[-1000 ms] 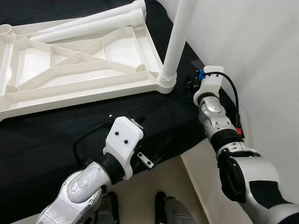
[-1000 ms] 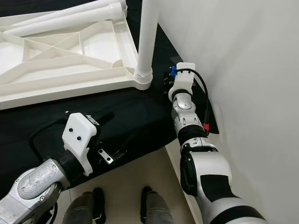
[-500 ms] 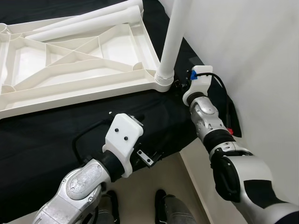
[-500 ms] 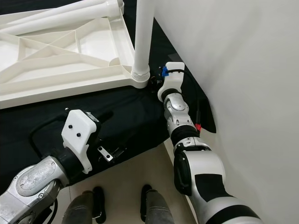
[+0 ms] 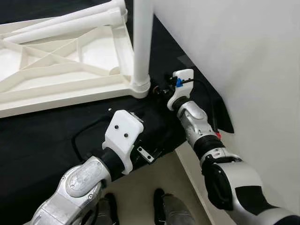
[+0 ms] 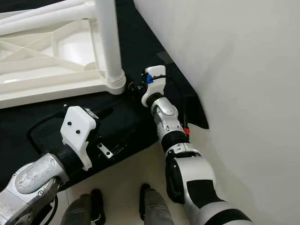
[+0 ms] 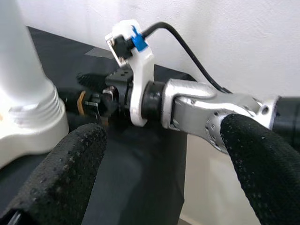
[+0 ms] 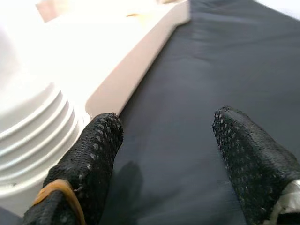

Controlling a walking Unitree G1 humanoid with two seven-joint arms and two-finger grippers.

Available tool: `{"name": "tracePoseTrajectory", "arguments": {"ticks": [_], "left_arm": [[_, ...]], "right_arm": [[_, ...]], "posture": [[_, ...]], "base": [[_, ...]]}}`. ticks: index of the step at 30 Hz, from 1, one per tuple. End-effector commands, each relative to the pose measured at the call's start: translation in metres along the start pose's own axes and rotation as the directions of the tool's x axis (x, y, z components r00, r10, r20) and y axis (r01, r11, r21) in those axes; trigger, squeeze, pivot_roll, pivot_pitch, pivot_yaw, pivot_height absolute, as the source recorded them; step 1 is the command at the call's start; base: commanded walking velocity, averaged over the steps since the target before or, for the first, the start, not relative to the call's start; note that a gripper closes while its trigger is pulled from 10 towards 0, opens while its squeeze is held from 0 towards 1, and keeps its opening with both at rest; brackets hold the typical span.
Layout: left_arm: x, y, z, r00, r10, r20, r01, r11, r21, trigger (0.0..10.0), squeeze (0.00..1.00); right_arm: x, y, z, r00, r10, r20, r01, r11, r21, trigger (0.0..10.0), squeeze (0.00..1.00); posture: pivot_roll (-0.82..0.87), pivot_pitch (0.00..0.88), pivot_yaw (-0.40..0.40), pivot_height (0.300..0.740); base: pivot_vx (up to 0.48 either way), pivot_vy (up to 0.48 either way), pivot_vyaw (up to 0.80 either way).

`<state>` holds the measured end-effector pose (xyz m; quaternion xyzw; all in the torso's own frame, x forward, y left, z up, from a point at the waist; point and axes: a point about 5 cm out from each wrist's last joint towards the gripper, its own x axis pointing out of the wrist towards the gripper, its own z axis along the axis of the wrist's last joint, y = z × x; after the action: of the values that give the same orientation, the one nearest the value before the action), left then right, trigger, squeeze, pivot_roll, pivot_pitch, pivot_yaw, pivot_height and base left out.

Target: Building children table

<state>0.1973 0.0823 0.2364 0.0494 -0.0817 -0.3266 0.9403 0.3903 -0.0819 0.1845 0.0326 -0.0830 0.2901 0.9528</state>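
The white children's table top (image 5: 61, 70) lies upside down on a black cloth (image 5: 42, 131). One white leg (image 5: 142, 42) stands upright in its near right corner, with a ribbed collar (image 5: 139, 87) at the foot. Two loose legs (image 5: 70, 21) lie across the far edge. My right gripper (image 8: 164, 154) is open just beside the collar (image 8: 33, 126), low over the cloth, with nothing between its fingers (image 8: 89, 159). My left gripper (image 7: 164, 168) is also open and empty. It hovers over the cloth's front edge and faces the right wrist (image 7: 140, 70).
A white wall (image 5: 243, 56) rises close on the right, right behind the right arm. The cloth ends at a front edge above the beige floor (image 5: 154, 183), where my feet (image 5: 171, 211) stand.
The camera has swung, shifting the scene left. My right gripper has moved in closer to the foot of the upright leg. The left arm has kept its place.
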Motion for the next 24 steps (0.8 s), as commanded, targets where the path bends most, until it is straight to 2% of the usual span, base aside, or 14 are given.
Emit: {"name": "tracePoseTrajectory", "arguments": {"ticks": [1,3,6,9,10,12,14,18,20,23,24], "left_arm": [[-0.002,-0.002,-0.001,1.000,-0.014,-0.011,0.014,1.000,-0.007,10.0,0.00],[-0.001,0.000,0.000,1.000,-0.007,-0.007,0.007,1.000,0.003,10.0,0.00],[-0.001,0.000,0.000,1.000,-0.007,-0.007,0.007,1.000,0.003,10.0,0.00],[0.001,0.002,0.003,1.000,0.001,0.004,-0.002,1.000,0.009,10.0,0.00],[0.001,0.002,0.003,1.000,0.001,0.004,-0.002,1.000,0.009,10.0,0.00],[0.002,0.002,0.003,1.000,0.002,0.008,-0.002,1.000,0.010,10.0,0.00],[0.002,0.002,0.004,1.000,0.000,0.011,0.000,1.000,0.009,10.0,0.00],[0.002,0.001,0.004,1.000,-0.002,0.012,0.002,1.000,0.007,10.0,0.00],[0.002,0.000,0.004,1.000,-0.006,0.012,0.006,1.000,0.003,10.0,0.00],[0.002,-0.001,0.004,1.000,-0.007,0.012,0.007,1.000,0.002,10.0,0.00],[0.003,-0.002,0.004,1.000,-0.010,0.011,0.010,1.000,0.001,10.0,0.00]], "right_arm": [[-0.003,0.024,-0.028,0.989,0.102,-0.103,-0.097,0.994,0.053,10.0,0.00],[-0.004,0.047,-0.030,0.973,0.222,-0.067,-0.219,0.974,0.052,10.0,0.00],[-0.004,0.047,-0.030,0.973,0.222,-0.067,-0.219,0.974,0.052,10.0,0.00],[-0.012,0.087,-0.024,0.942,0.334,0.009,-0.334,0.938,0.090,10.0,0.00],[-0.012,0.087,-0.024,0.942,0.334,0.009,-0.334,0.938,0.090,10.0,0.00],[-0.016,0.097,-0.023,0.934,0.358,0.020,-0.358,0.929,0.093,10.0,0.00],[-0.017,0.099,-0.022,0.936,0.352,0.029,-0.353,0.930,0.105,10.0,0.00],[-0.015,0.094,-0.019,0.948,0.315,0.033,-0.317,0.945,0.077,10.0,0.00],[-0.009,0.080,-0.016,0.973,0.228,0.019,-0.229,0.972,0.052,10.0,0.00],[-0.008,0.075,-0.014,0.981,0.195,0.010,-0.195,0.980,0.048,10.0,0.00],[-0.006,0.067,-0.013,0.990,0.140,-0.009,-0.139,0.989,0.038,10.0,0.00]], "posture": [[0.13,0.354,-0.062,0.740],[0.12,0.351,-0.066,0.740],[0.12,0.351,-0.066,0.740],[0.12,0.346,-0.068,0.740],[0.12,0.346,-0.068,0.740],[0.11,0.346,-0.068,0.740],[0.11,0.344,-0.070,0.740],[0.11,0.342,-0.068,0.740],[0.11,0.339,-0.071,0.740],[0.11,0.339,-0.071,0.740],[0.11,0.338,-0.073,0.740]], "base": [[0.000,0.000,0.00],[0.000,0.000,0.00],[0.000,0.000,0.00],[0.000,0.000,0.00],[0.000,0.000,0.00],[0.000,0.000,0.00],[0.000,0.000,0.00],[0.000,0.000,0.00],[0.000,0.000,0.00],[0.000,0.000,0.00],[0.000,0.000,0.00]]}}
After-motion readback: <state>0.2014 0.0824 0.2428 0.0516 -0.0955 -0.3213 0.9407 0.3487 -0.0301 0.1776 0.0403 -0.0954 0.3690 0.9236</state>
